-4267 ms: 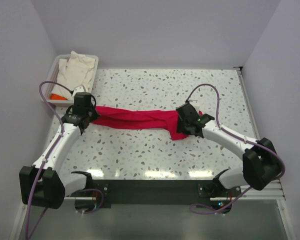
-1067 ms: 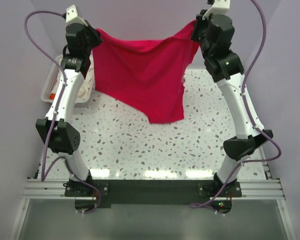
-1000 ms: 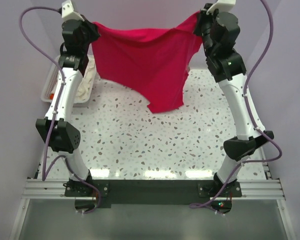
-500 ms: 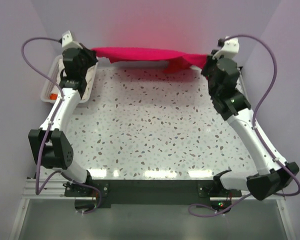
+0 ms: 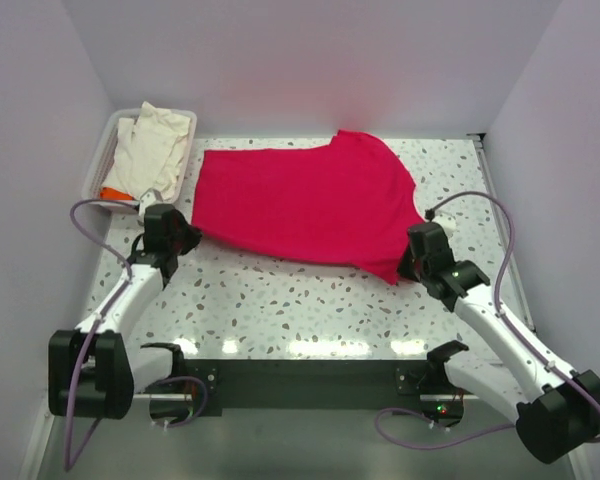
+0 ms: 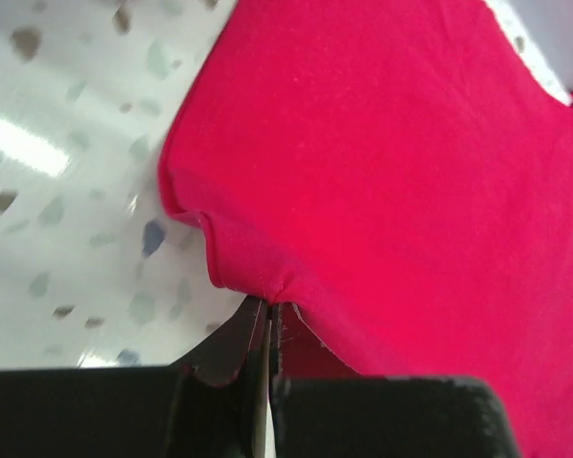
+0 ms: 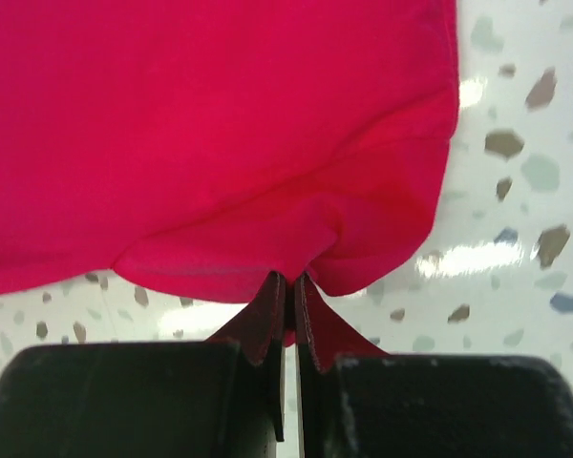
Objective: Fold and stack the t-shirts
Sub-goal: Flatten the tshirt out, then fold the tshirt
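The crimson-red t-shirt lies spread flat over the middle and back of the speckled table. My left gripper is shut on its near-left corner, and the left wrist view has the red hem pinched between the fingertips. My right gripper is shut on the near-right corner, where the red cloth bunches at the closed jaws. A cream-white t-shirt lies crumpled in the tray at the back left, with a bit of orange fabric showing beneath it.
The white plastic tray sits against the left wall at the back. Purple walls close in the table on the left, back and right. Bare speckled table lies between the shirt and the arm bases.
Both arms came down from holding the red shirt high at the back and drew it toward me. The shirt now lies spread on the table, still gripped at both near corners.
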